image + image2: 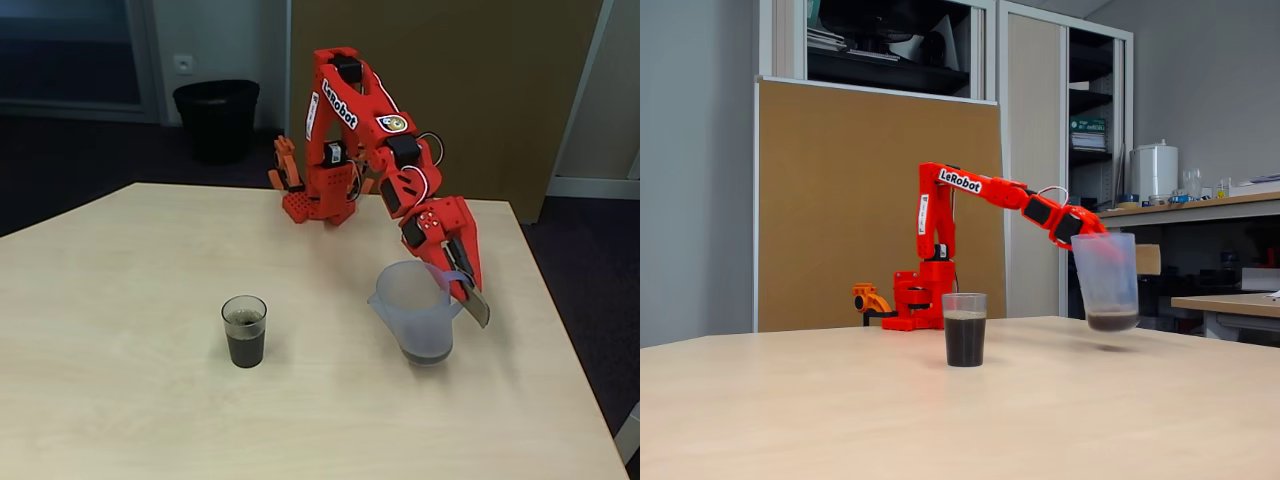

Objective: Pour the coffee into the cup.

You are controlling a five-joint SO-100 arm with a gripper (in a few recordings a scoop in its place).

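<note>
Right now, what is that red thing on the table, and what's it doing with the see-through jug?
That red thing is a small robot arm. At its end are two fingers that pinch like yours. One picture is taken from above the table's front edge, the other low down at table height. Both show the same moment. The fingers are shut on the handle of a cloudy plastic jug. In the low picture the jug hangs just above the table, with a little dark coffee at its bottom. Standing apart from it is a small clear cup, already mostly full of coffee.
</note>
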